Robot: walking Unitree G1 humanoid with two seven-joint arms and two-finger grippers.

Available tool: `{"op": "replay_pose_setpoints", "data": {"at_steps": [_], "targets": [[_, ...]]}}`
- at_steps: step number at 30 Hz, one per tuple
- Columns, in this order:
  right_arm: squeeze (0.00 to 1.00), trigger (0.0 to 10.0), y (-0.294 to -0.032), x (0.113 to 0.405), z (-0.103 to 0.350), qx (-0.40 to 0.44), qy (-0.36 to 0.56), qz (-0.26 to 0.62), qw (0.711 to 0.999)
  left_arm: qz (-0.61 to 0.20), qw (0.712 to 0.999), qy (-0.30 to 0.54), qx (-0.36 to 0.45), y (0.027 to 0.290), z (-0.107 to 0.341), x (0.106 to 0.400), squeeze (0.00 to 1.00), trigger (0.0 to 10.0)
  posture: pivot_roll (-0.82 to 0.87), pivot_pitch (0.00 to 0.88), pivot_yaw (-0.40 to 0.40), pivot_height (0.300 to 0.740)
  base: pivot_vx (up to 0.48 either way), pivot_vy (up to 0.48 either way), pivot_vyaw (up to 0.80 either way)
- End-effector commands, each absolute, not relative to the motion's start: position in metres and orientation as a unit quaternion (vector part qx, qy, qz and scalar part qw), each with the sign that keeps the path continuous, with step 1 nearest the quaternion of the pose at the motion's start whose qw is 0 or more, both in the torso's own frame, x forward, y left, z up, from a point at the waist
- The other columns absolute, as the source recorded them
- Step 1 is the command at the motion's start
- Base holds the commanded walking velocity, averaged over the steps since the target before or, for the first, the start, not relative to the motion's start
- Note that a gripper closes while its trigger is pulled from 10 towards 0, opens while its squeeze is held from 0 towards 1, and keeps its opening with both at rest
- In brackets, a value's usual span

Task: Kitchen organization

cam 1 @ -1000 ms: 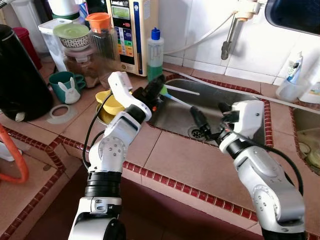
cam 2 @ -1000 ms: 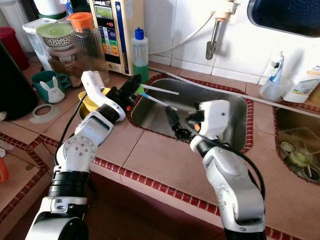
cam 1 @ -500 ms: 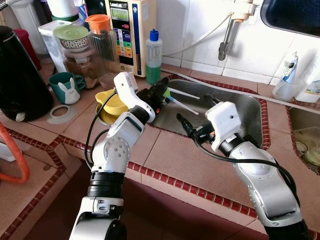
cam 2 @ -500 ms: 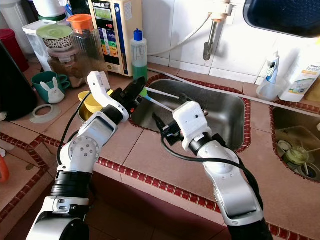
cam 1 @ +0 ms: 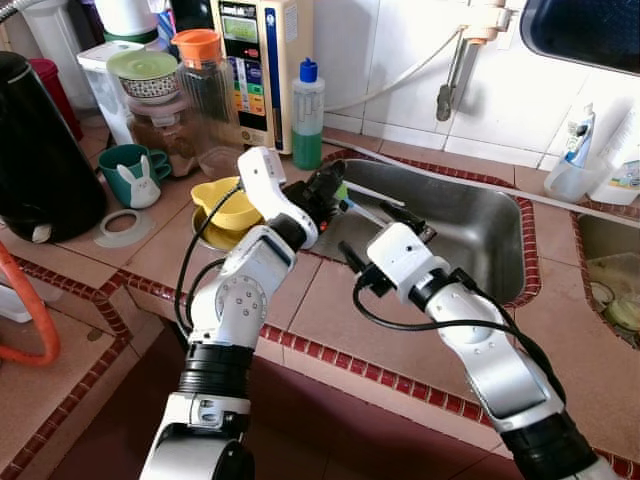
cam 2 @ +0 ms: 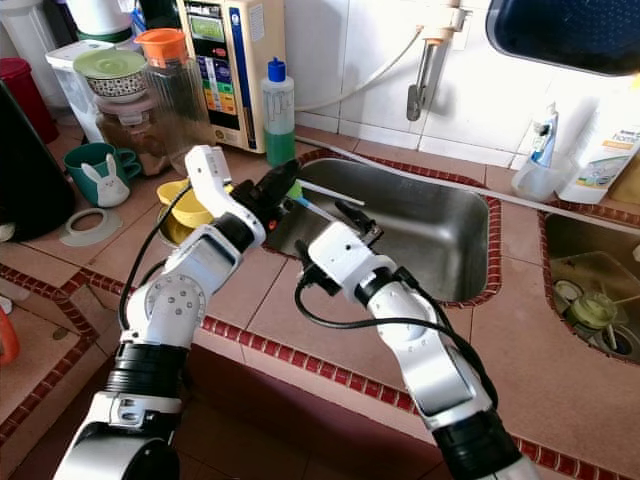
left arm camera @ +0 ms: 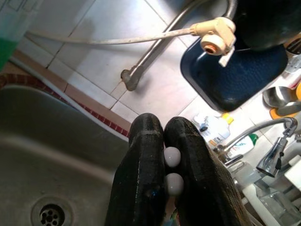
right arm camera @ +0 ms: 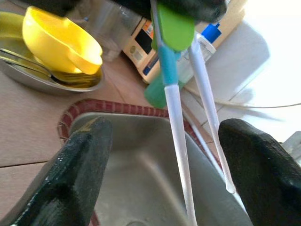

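Observation:
My left gripper [cam 1: 326, 189] is at the sink's near left corner, shut on two thin white sticks [cam 2: 334, 192] with green and blue pieces near the held end. In the left wrist view the fingers [left arm camera: 141, 155] pinch the two round stick ends [left arm camera: 170, 170]. The sticks [right arm camera: 178, 141] slant out over the steel sink [cam 1: 470, 220]. My right gripper [cam 1: 375, 236] is open just below and beside them. In the right wrist view the sticks hang between its wide-spread fingers [right arm camera: 80, 174] without touching them.
A yellow bowl [cam 1: 225, 205] lies in a metal dish left of the sink. Behind stand a green soap bottle [cam 1: 308, 115], a water purifier [cam 1: 250, 60], jars [cam 1: 200, 80], a bunny mug [cam 1: 130, 170] and a black kettle [cam 1: 40, 150]. A second basin [cam 1: 615, 270] is at the right.
My right gripper has swung left from over the sink drain to the sticks held by my left gripper. The left gripper has shifted slightly right, still holding them.

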State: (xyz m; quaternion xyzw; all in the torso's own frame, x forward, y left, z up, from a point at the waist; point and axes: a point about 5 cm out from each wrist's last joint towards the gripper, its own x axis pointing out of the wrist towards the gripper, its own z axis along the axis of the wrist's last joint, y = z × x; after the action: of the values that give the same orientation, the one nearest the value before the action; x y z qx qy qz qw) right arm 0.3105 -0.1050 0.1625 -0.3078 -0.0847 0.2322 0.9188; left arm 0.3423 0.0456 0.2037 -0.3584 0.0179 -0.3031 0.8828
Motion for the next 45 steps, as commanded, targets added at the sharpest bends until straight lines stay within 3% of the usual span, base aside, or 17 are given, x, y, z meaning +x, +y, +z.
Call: {"op": "replay_pose_setpoints", "data": {"at_steps": [1, 10, 13, 19, 21, 25, 26, 28, 30, 31, 32, 33, 45], "targets": [[0.00, 0.0, -0.109, 0.316, 0.165, -0.317, -0.090, 0.217, 0.919, -0.331, 0.857, 0.024, -0.395, 0.016, 0.209, 0.330, 0.00, 0.0, 0.07, 0.000, 0.011, 0.740, 0.000, 0.000, 0.00], [0.00, 0.0, -0.112, 0.325, 0.163, -0.314, -0.089, 0.194, 0.925, -0.333, 0.857, 0.035, -0.392, 0.015, 0.205, 0.325, 0.00, 0.0, 0.07, 0.000, 0.009, 0.740, 0.000, 0.000, 0.00], [0.00, 0.0, -0.113, 0.326, 0.163, -0.313, -0.091, 0.190, 0.926, -0.331, 0.859, 0.036, -0.390, 0.016, 0.204, 0.325, 0.00, 0.9, 0.07, 0.000, 0.010, 0.740, 0.000, 0.000, 0.00], [0.00, 0.0, -0.117, 0.326, 0.161, -0.310, -0.088, 0.186, 0.928, -0.326, 0.861, 0.037, -0.389, 0.017, 0.204, 0.326, 0.00, 1.4, 0.07, 0.000, 0.010, 0.740, 0.000, 0.000, 0.00], [0.00, 0.0, -0.117, 0.326, 0.161, -0.308, -0.087, 0.184, 0.929, -0.326, 0.861, 0.038, -0.388, 0.017, 0.204, 0.326, 0.00, 2.5, 0.07, 0.000, 0.010, 0.740, 0.000, 0.000, 0.00], [0.00, 0.0, -0.117, 0.326, 0.161, -0.307, -0.087, 0.184, 0.930, -0.325, 0.862, 0.038, -0.388, 0.017, 0.204, 0.326, 0.00, 2.9, 0.07, 0.000, 0.010, 0.740, 0.000, 0.000, 0.00], [0.00, 0.0, -0.117, 0.326, 0.161, -0.306, -0.087, 0.184, 0.930, -0.325, 0.862, 0.039, -0.387, 0.017, 0.204, 0.325, 0.00, 3.7, 0.07, 0.000, 0.011, 0.740, 0.000, 0.000, 0.00], [0.00, 0.0, -0.117, 0.327, 0.160, -0.305, -0.086, 0.184, 0.930, -0.325, 0.862, 0.039, -0.387, 0.017, 0.204, 0.325, 0.00, 4.1, 0.07, 0.000, 0.010, 0.740, 0.000, 0.000, 0.00], [0.00, 0.0, -0.117, 0.327, 0.160, -0.304, -0.085, 0.185, 0.930, -0.325, 0.862, 0.040, -0.386, 0.016, 0.204, 0.325, 0.00, 5.1, 0.07, 0.000, 0.010, 0.740, 0.000, 0.000, 0.00], [0.00, 0.0, -0.116, 0.327, 0.160, -0.304, -0.086, 0.186, 0.931, -0.328, 0.861, 0.041, -0.386, 0.016, 0.204, 0.324, 0.00, 6.6, 0.07, 0.000, 0.012, 0.740, 0.000, 0.000, 0.00], [0.00, 0.0, -0.116, 0.327, 0.160, -0.303, -0.086, 0.186, 0.931, -0.330, 0.860, 0.041, -0.386, 0.016, 0.203, 0.324, 0.00, 6.6, 0.07, 0.000, 0.012, 0.740, 0.000, 0.000, 0.00], [0.00, 0.0, -0.116, 0.327, 0.160, -0.303, -0.087, 0.186, 0.931, -0.330, 0.861, 0.042, -0.385, 0.016, 0.203, 0.324, 0.00, 10.0, 0.06, 0.000, 0.014, 0.740, 0.000, 0.000, 0.00], [0.00, 0.0, -0.117, 0.325, 0.160, -0.302, -0.087, 0.186, 0.931, -0.328, 0.865, 0.052, -0.376, 0.011, 0.198, 0.323, 0.00, 10.0, 0.06, 0.000, 0.021, 0.740, 0.000, 0.000, 0.00]]}}
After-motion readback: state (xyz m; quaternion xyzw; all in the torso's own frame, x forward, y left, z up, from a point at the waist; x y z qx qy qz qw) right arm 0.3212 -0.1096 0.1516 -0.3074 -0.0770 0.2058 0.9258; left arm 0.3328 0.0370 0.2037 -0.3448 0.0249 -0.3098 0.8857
